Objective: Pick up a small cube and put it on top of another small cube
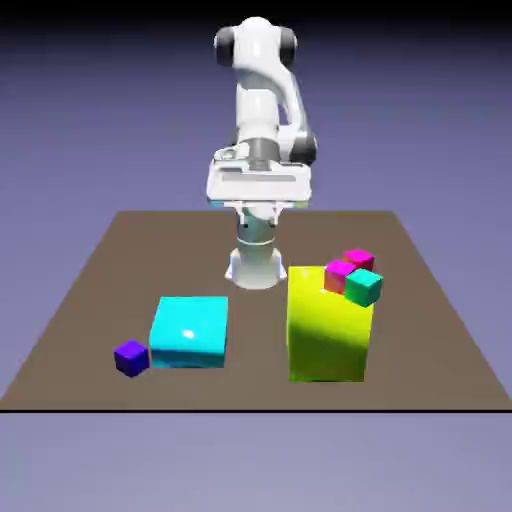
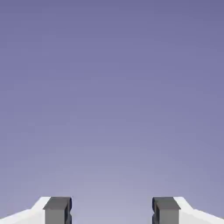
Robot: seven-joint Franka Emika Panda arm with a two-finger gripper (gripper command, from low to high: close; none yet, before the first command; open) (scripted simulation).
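From where I'm standing, in the exterior view, the white arm [image 1: 257, 100] is rising over the far side of the brown table [image 1: 256, 395], and its gripper [image 1: 260, 214] is hanging above the tabletop, well apart from every block and cube. Toward the exterior view's left, the small violet-blue cube [image 1: 131, 358] is sitting on the table near the front edge, just beside the cyan block [image 1: 190, 332], on its outer side. Toward the exterior view's right, the taller yellow block [image 1: 328, 325] is standing on the table. At its upper right I'm seeing a cluster of small cubes: a teal cube [image 1: 364, 288] in front, a magenta cube [image 1: 340, 276] beside it and another magenta cube [image 1: 359, 262] behind them. Whether they are resting on the yellow block or on one another, I can't tell. In the hand view, the two grey fingertips [image 2: 56, 210] are showing at the bottom, with the jaws standing wide apart and nothing between them; the plain blue-violet backdrop [image 2: 112, 96] is filling the rest.
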